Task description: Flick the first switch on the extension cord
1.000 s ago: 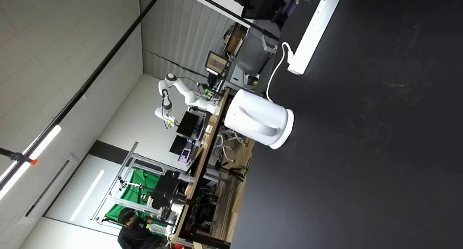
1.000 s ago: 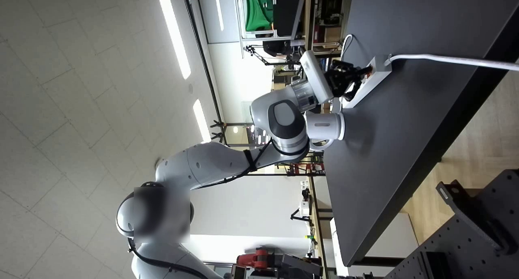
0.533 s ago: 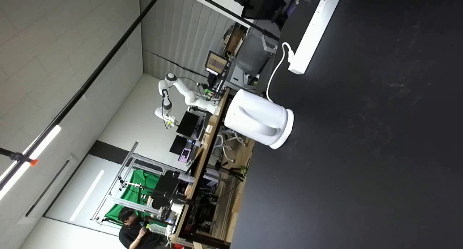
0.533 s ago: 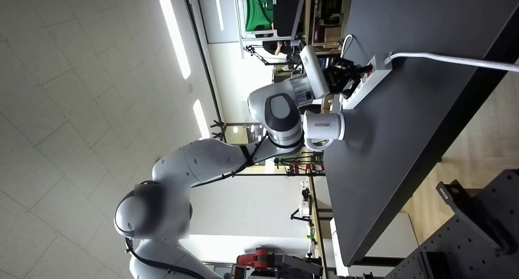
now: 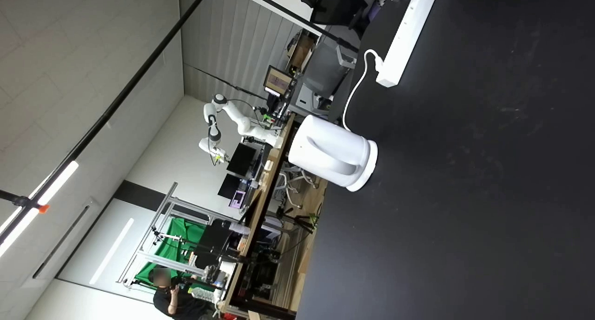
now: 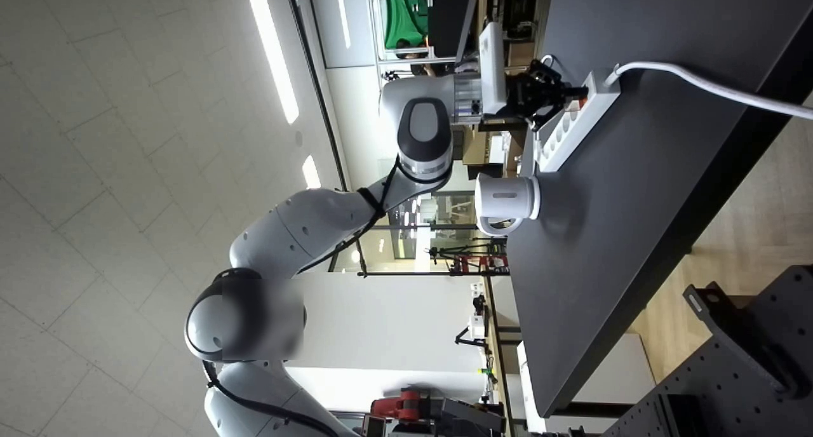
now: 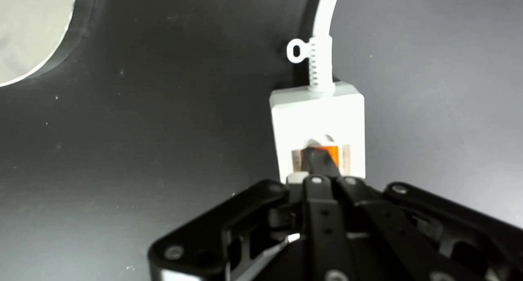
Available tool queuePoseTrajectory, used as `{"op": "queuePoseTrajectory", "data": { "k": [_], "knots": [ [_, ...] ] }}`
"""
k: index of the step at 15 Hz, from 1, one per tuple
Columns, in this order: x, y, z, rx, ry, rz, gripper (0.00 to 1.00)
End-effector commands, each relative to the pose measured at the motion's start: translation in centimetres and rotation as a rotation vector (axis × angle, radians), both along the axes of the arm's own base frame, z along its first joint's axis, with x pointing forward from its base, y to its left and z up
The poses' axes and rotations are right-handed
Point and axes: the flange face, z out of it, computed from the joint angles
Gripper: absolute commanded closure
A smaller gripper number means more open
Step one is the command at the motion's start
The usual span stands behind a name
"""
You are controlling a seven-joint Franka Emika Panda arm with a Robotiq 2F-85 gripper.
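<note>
The gripper (image 7: 319, 155), fingers pressed together, has its tips at the orange switch (image 7: 334, 153) of the extension cord (image 7: 316, 121), which lies beneath it on the table (image 7: 184, 130). Near the extension cord's end away from the switch stands a white jug (image 6: 506, 197).

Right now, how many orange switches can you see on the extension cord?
1: the orange switch near the end of the extension cord where the cable enters, partly covered by the gripper. Others may be hidden behind it.

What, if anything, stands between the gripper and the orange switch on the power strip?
Nothing visible: in the wrist view, the closed gripper is right over the orange switch of the power strip. The jug stands apart, near the strip's other end.
</note>
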Motion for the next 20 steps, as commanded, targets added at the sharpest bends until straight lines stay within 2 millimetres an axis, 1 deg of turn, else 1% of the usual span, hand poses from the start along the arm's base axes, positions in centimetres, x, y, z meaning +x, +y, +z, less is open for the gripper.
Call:
{"op": "queuePoseTrajectory", "data": {
  "k": [1,4,6,8,10,11,12,20],
  "knots": [
    [1.3,-3.4,-2.0,0.085,0.076,0.02,1.0],
    [2.0,-4.6,-2.9,0.165,0.152,0.049,1.0],
    [2.7,-4.5,-3.4,0.192,0.186,0.051,1.0],
    [3.2,-4.4,-3.2,0.214,0.201,0.05,1.0],
    [3.7,-3.8,-2.4,0.225,0.199,0.052,1.0],
    [3.8,-3.6,-1.8,0.226,0.192,0.056,1.0],
    [3.8,-3.3,-0.3,0.224,0.168,0.076,1.0],
    [3.1,-1.7,9.4,0.139,0.029,0.179,1.0]
  ]
}}
